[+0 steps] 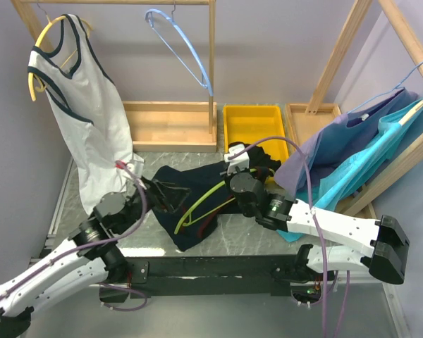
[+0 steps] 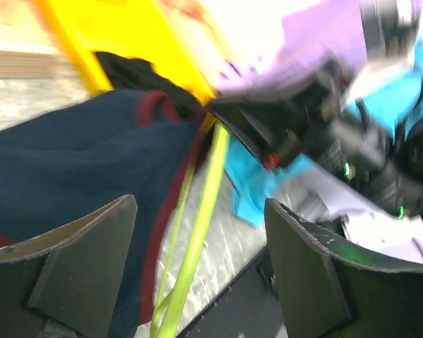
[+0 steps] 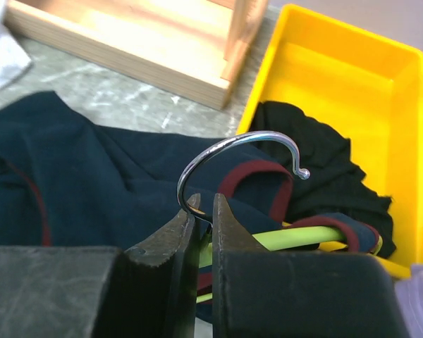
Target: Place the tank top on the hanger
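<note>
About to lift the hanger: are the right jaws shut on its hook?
Shut on it: in the right wrist view the right gripper pinches the stem of the lime-green hanger's metal hook, jaws nearly touching.

The tank top (image 1: 192, 236) in the middle of the frame is dark navy blue with dark red edges. The hanger (image 3: 303, 236) is lime green with a shiny silver hook. At the upper middle is a bright yellow tray (image 1: 257, 134) with a black cloth (image 3: 317, 158). At the upper left is a white top (image 1: 92, 120) with navy edges and a yellow hanger (image 1: 34, 83). Near it is a light blue hanger (image 1: 187, 56). At the right are a purple cloth (image 1: 324, 151) and a turquoise cloth (image 1: 381, 151). The counter (image 1: 230, 231) is grey with pale marble streaks.
</note>
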